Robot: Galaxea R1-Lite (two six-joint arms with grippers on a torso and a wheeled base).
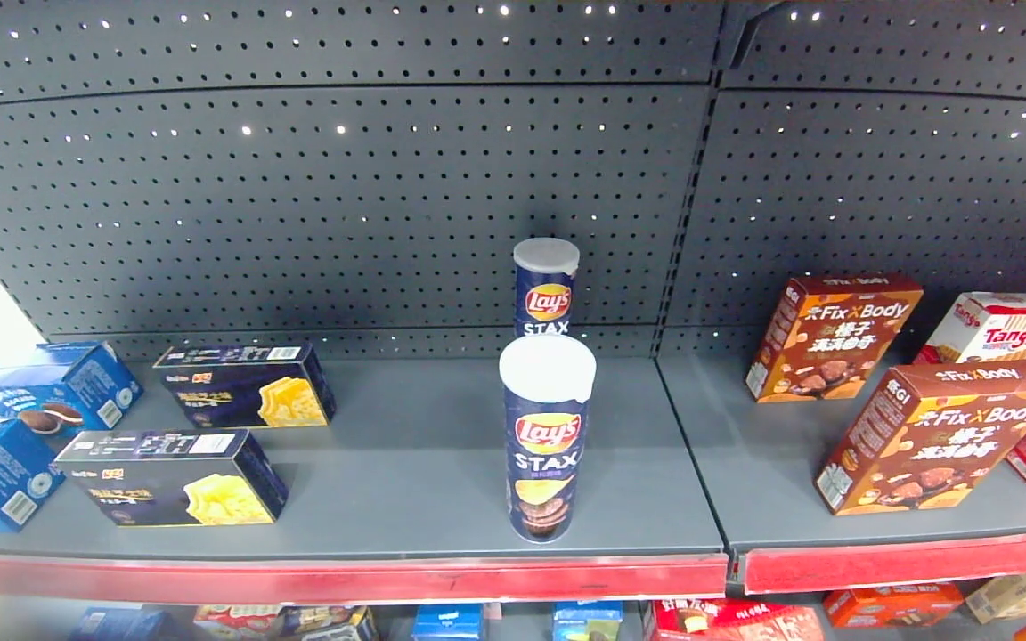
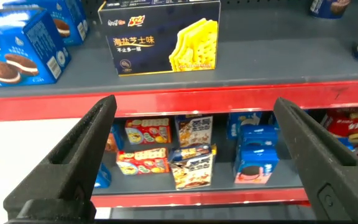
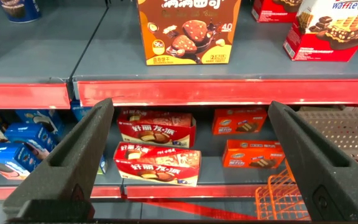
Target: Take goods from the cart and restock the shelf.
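Left gripper (image 2: 194,102) is hanging wide open, black fingers (image 2: 82,155) spread and holding nothing, facing the red front strip (image 2: 229,99) of the shelving. Above that strip a dark blue cardboard box printed with yellow crackers (image 2: 160,37) is sitting upright, a blue sandwich-cookie box (image 2: 20,46) just beside it.

Over to the right wrist: right gripper (image 3: 190,104) is also gaping open and empty. A brown-and-orange cookie box (image 3: 188,31) is standing on the level above, red snack boxes (image 3: 157,127) are lying stacked on the level below, and orange wire mesh (image 3: 288,199) is showing low down.

From the head camera: on the grey metal shelf (image 1: 406,463) a tall dark blue chip can with a white lid (image 1: 547,445) is standing upright near the front edge, and a second matching can (image 1: 545,285) is standing directly behind it at the pegboard.
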